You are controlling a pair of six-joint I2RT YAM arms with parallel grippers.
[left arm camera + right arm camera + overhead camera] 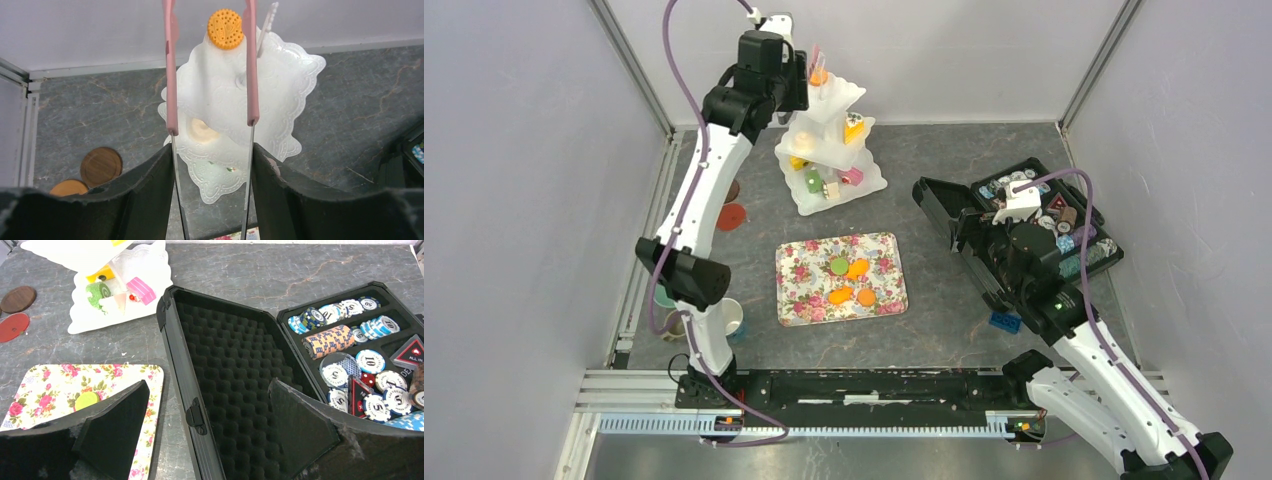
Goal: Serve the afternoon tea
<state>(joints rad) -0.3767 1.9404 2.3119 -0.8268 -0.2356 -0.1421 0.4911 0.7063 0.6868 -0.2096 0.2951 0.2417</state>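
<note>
The left gripper (212, 146) clamps pink tongs (171, 75), tips apart astride the orange biscuit (225, 29) atop the white stand (290, 75); squeezing off-centre could flick it off. Right of the stand, the right gripper (208, 382) hangs apart, empty.

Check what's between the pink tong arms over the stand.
The orange biscuit, lying on the white tiered stand's top plate. The left wrist view shows it between the pink tongs' arms; touching or not, I cannot tell.
</note>
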